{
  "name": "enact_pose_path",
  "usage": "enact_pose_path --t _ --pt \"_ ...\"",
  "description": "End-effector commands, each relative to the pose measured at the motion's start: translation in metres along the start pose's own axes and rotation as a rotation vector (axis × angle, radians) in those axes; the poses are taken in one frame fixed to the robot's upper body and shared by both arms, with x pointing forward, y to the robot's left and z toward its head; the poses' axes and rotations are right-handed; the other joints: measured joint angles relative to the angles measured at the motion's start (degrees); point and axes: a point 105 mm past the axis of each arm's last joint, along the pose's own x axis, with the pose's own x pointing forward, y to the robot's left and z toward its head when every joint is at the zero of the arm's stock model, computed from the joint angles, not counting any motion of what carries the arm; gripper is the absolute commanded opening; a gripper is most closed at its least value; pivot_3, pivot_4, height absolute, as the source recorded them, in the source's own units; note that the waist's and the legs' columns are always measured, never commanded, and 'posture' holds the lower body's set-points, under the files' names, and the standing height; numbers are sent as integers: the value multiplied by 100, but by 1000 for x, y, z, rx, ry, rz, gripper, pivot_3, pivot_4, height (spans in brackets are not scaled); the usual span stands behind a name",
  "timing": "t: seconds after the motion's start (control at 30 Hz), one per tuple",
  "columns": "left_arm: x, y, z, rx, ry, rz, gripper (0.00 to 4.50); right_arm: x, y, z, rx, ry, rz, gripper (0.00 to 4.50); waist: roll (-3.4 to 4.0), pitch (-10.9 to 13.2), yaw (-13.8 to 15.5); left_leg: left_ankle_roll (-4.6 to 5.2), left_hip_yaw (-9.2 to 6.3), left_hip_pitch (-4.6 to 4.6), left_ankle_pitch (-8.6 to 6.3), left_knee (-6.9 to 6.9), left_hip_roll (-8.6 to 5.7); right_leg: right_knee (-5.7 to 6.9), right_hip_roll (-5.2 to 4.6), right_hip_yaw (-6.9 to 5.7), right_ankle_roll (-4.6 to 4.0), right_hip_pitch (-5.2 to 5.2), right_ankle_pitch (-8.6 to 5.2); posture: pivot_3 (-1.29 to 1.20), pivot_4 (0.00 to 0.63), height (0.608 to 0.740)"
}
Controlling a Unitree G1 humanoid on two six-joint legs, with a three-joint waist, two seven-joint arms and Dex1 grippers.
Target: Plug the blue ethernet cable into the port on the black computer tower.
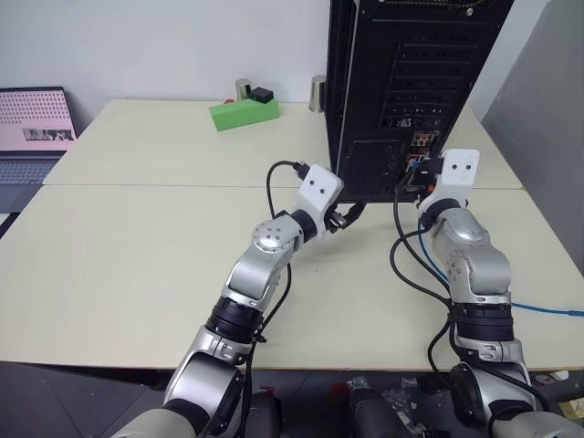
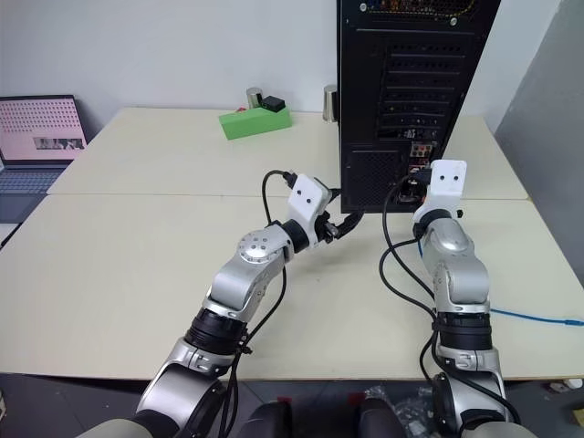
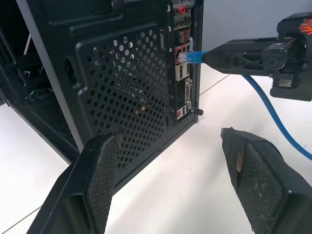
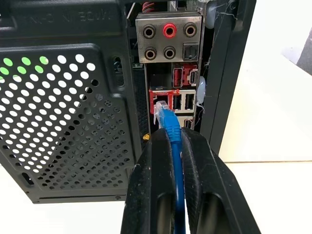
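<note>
1. R gripper (image 4: pixel 168 146) is pinching the blue ethernet cable (image 4: pixel 171 127) between its closed fingers, w/ the clear plug sticking out just past the tips.
2. Plug is touching or sitting at the mouth of a port in the red-trimmed I/O block, straight ahead of the R gripper; can't tell if it's fully seated.
3. Cable is trailing back under the R arm and running off across the table (image 1: pixel 137 265) toward its R edge.
4. L gripper (image 3: pixel 170 161) is hanging open, holding nothing, just beside the R one, w/ fingers facing the mesh vent.
5. The black computer tower (image 1: pixel 401 73) is standing upright right in front of both grippers, rear panel facing them.
6. Further off, a green box (image 1: pixel 243 112) is sitting near the table's far edge, w/ a laptop (image 1: pixel 35 128) beyond the L side.
</note>
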Motion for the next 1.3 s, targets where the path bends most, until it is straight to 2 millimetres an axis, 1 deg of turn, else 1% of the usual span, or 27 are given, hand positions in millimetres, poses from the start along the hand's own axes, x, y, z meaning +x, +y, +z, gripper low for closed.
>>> enact_pose_path --t 0.03,0.33,0.6,0.7,0.83,0.97,1.17,1.3 --pt "-1 -1 15 31 -58 -5 3460 -1 3 24 -1 -91 5 0 0 0 0 0 0 0 0 0 0 0 0 0 0 0 0 0 150 740" --pt "-1 -3 15 37 -58 -12 3460 1 2 28 -21 -101 8 0 0 0 0 0 0 0 0 0 0 0 0 0 0 0 0 0 150 740" --pt "-1 -4 15 41 -60 -15 3460 2 -3 20 -9 -61 -13 0 0 0 0 0 0 -1 0 0 0 0 0 0 0 -1 0 0 150 740" --pt "-1 -4 15 42 -58 -15 3460 3 -3 19 36 -51 -30 0 0 0 0 0 0 -2 0 0 0 0 0 0 0 -1 0 0 150 740" --pt "-1 -4 15 42 -58 -15 3460 4 0 19 94 -44 -37 0 0 0 0 0 0 -2 0 0 0 0 0 0 0 -2 0 0 150 740" --pt "-1 -4 15 40 -60 -14 3460 5 7 19 109 -42 -35 0 0 0 -2 0 0 -2 0 0 0 1 0 0 0 -1 0 0 150 740" --pt "-1 -4 15 39 -60 -12 3460 7 14 20 105 -47 -27 0 0 0 -15 0 0 -1 0 0 0 2 0 0 0 -2 0 0 150 740" --pt "-1 -4 15 37 -60 -10 3460 10 16 21 70 -56 -23 0 0 0 -20 0 0 -1 0 0 0 2 0 0 0 -3 0 0 150 740"
